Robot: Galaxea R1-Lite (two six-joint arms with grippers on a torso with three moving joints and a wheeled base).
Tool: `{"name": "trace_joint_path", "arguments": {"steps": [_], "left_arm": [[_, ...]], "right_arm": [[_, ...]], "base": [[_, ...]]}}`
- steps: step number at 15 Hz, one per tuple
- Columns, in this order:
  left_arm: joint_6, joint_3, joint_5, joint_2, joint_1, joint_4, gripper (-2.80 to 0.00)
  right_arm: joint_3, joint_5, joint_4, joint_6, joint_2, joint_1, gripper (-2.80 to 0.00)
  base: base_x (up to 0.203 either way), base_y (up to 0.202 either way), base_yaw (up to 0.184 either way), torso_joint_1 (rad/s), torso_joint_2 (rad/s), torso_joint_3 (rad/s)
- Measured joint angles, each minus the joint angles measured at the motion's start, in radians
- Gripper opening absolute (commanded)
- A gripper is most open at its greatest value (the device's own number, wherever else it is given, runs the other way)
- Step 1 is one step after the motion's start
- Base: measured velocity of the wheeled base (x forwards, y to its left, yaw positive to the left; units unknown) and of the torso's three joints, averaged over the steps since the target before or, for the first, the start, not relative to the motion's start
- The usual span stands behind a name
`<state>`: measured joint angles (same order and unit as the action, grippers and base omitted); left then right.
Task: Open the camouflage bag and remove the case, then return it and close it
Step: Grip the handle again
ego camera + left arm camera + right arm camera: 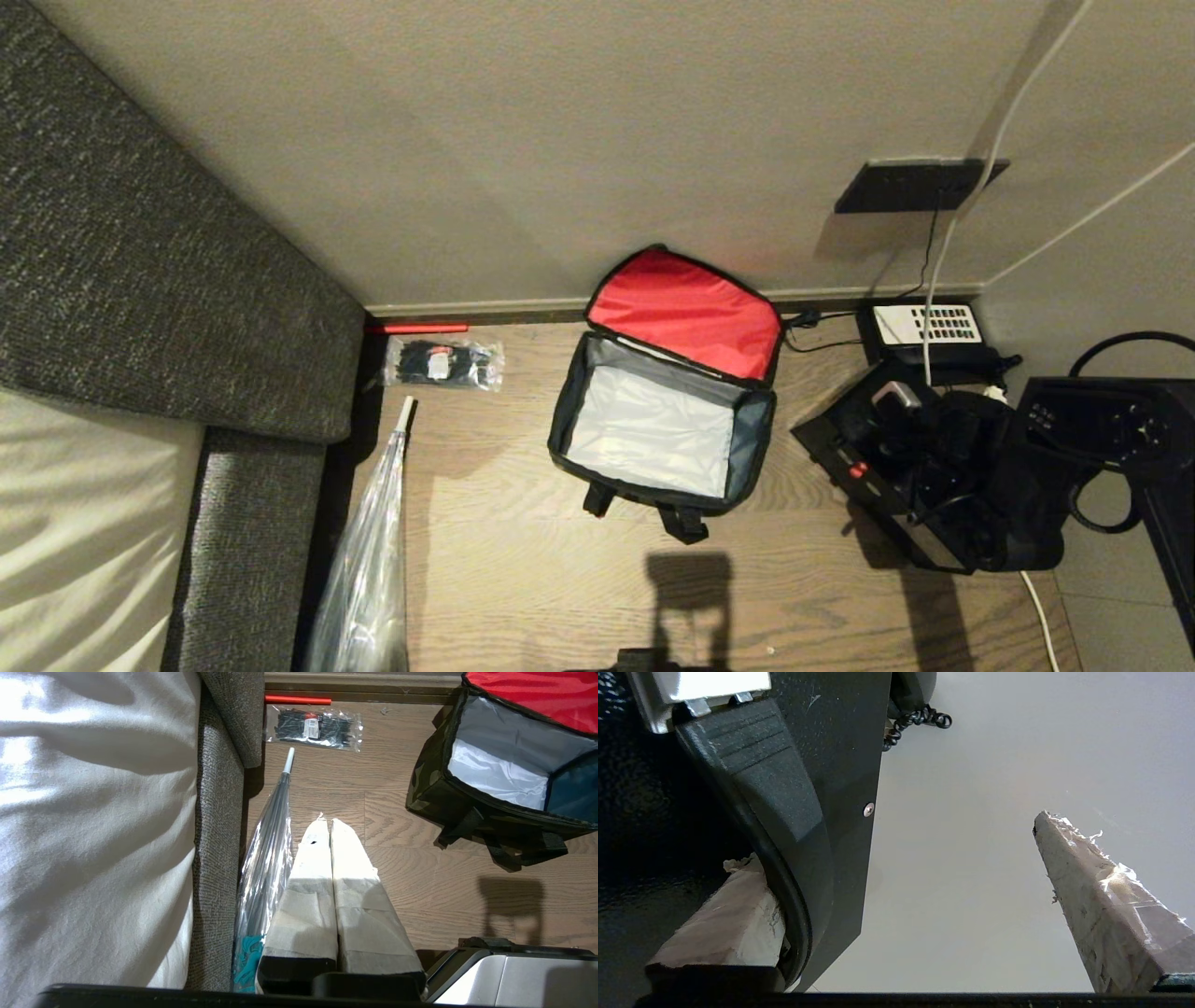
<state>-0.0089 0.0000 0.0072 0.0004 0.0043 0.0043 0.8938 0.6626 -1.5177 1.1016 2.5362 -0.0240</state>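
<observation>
The camouflage bag [658, 425] stands open on the wooden floor against the wall. Its red-lined lid [686, 313] is flipped back, and only pale lining shows inside. The left wrist view shows the bag's camouflage side [432, 798] and black strap [523, 847]. The case is in view at the right, by my right gripper. My left gripper [325, 823] is shut, its taped fingers pressed together with nothing between them. It hangs over the floor well short of the bag. My right gripper [889, 840] is open wide. One of its fingertips [742, 891] is tucked behind the case's black plastic body [798, 788], and the wall lies beyond.
A grey sofa [140, 280] fills the left side, with a folded clear umbrella [373, 560] beside it. A packet of black cable ties [443, 364] and a red stick [417, 328] lie by the wall. A desk phone [924, 325] and black gear with cables [934, 467] crowd the right.
</observation>
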Motion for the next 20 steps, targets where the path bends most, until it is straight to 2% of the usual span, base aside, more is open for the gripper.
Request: {"name": "trace_joint_path", "arguments": {"steps": [5, 11, 16, 20], "left_arm": [[0.000, 0.000, 0.000, 0.000, 0.000, 0.000, -2.80], [0.000, 0.000, 0.000, 0.000, 0.000, 0.000, -2.80], [0.000, 0.000, 0.000, 0.000, 0.000, 0.000, -2.80], [0.000, 0.000, 0.000, 0.000, 0.000, 0.000, -2.80]], "right_arm": [[-0.002, 0.035, -0.013, 0.002, 0.043, -0.001, 0.00], [-0.020, 0.124, -0.008, 0.035, 0.059, 0.022, 0.00], [-0.068, 0.111, 0.005, 0.077, 0.005, 0.031, 0.00], [-0.109, 0.089, 0.003, 0.032, -0.013, 0.077, 0.00]], "base": [[0.000, 0.000, 0.000, 0.000, 0.00, 0.000], [0.000, 0.000, 0.000, 0.000, 0.00, 0.000], [0.000, 0.000, 0.000, 0.000, 0.00, 0.000], [0.000, 0.000, 0.000, 0.000, 0.00, 0.000]]}}
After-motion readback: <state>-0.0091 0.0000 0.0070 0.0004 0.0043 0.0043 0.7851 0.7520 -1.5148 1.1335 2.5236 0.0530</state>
